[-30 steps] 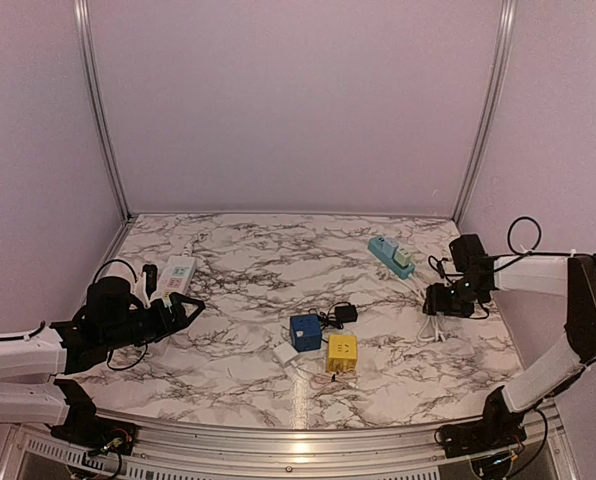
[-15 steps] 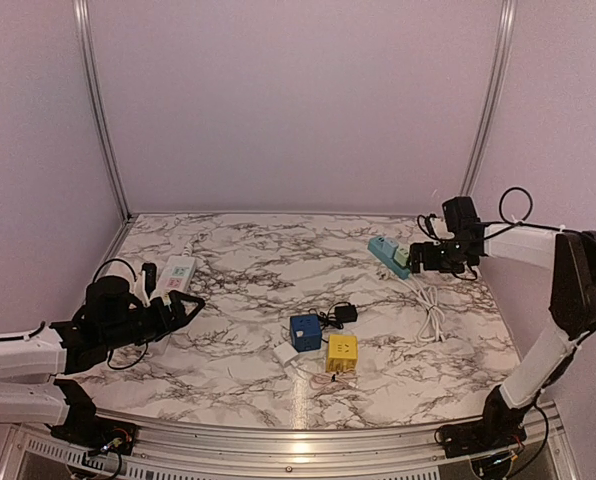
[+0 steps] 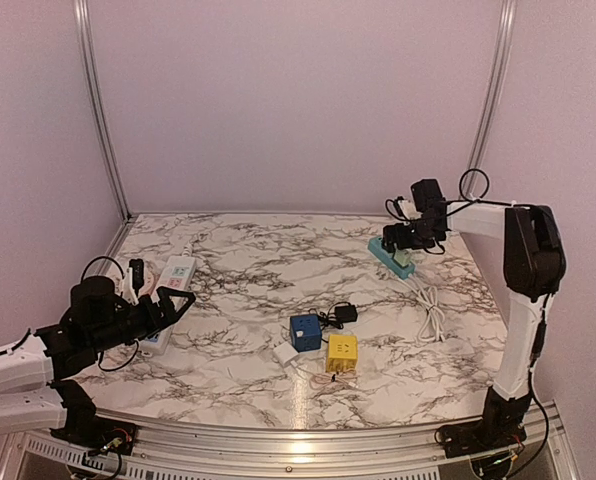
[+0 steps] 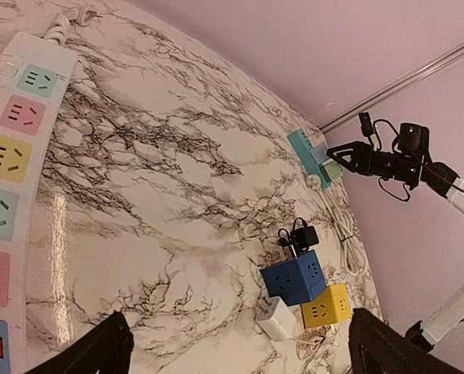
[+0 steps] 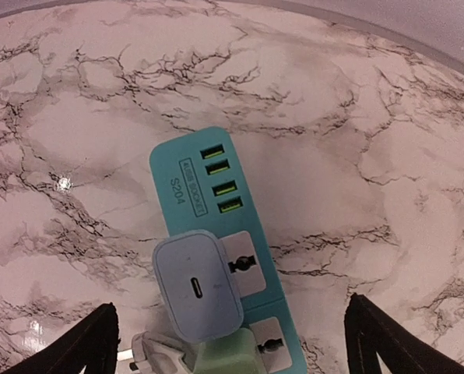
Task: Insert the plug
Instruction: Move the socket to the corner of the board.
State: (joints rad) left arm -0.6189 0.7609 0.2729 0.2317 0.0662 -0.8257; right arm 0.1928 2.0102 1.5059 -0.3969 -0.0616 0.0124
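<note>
Marble bench [image 3: 238, 250], far right corner: my right end effector [image 5: 232, 347], open and empty, hung above the strip [image 5: 201, 175], lying 11-to-5; the grey plug [image 5: 197, 284] sat on it, just toward 11.

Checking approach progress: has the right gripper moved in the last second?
Yes. The right gripper went from beside the white cord, away from the bases, to just over the teal strip.

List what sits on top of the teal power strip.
A pale blue square charger and, beside it, a light green adapter sit on the teal power strip. Their prongs are covered.
</note>
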